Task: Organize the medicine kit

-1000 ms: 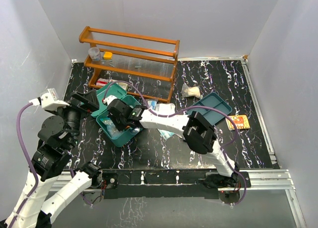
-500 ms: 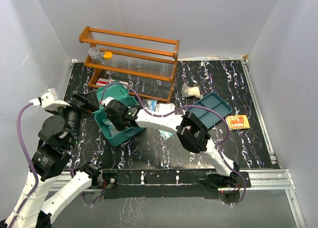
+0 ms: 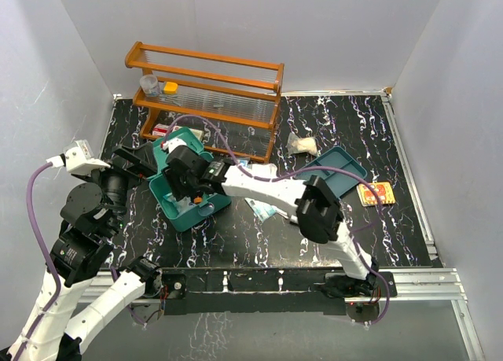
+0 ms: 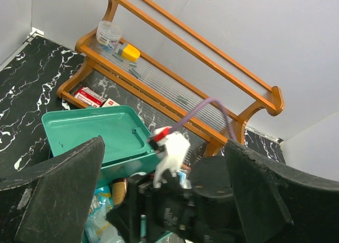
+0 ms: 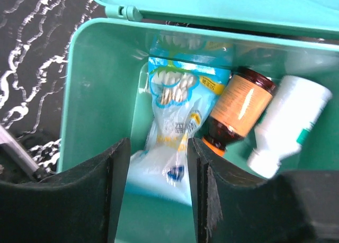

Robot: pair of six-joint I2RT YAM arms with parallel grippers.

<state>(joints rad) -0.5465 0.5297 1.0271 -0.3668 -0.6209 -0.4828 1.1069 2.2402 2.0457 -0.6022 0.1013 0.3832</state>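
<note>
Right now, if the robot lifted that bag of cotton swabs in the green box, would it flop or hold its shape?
Probably floppy: the bag of cotton swabs is thin, crinkled plastic film. Likely very light, being swabs. It may be slippery, since the film looks glossy.

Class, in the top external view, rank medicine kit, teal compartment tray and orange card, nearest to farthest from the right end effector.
1. medicine kit: left, under the right end effector
2. teal compartment tray: right of centre
3. orange card: far right
</note>
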